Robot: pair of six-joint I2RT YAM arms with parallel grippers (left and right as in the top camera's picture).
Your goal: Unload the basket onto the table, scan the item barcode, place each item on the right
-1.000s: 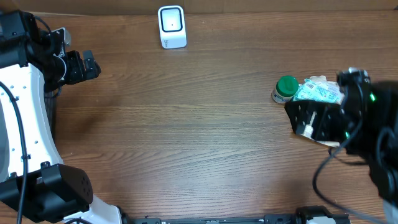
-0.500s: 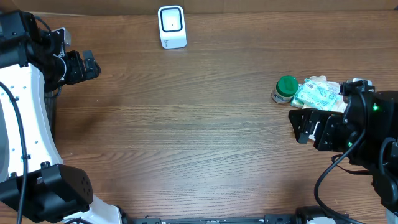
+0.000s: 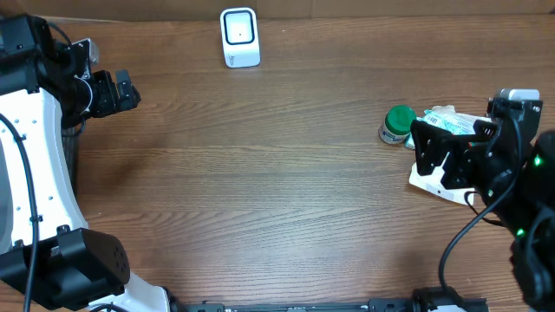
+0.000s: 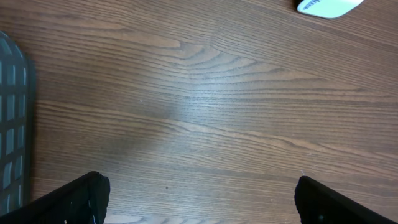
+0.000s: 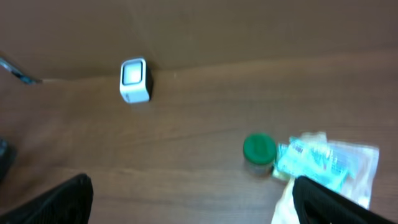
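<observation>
The white barcode scanner point(image 3: 239, 37) stands at the table's far edge; it also shows in the right wrist view point(image 5: 135, 81) and at the left wrist view's top edge point(image 4: 326, 6). At the right lie the items: a green-lidded jar point(image 3: 398, 123), a teal printed packet point(image 3: 447, 127) and a flat white piece point(image 3: 431, 183). My right gripper point(image 3: 425, 154) hovers open over the packet's near side, nothing between its fingers point(image 5: 336, 202). The jar point(image 5: 259, 151) and the packet point(image 5: 317, 162) lie ahead of it. My left gripper point(image 3: 130, 93) is open at the far left, over bare wood.
A grey mesh object point(image 4: 9, 124) sits at the table's left edge beside the left arm. Brown wood table point(image 3: 260, 191) stretches between the two arms. A cardboard wall point(image 5: 249, 31) runs behind the scanner.
My right gripper has swung back and up from the near side of the items to hover over them, now covering part of the teal packet. The left arm has not moved.
</observation>
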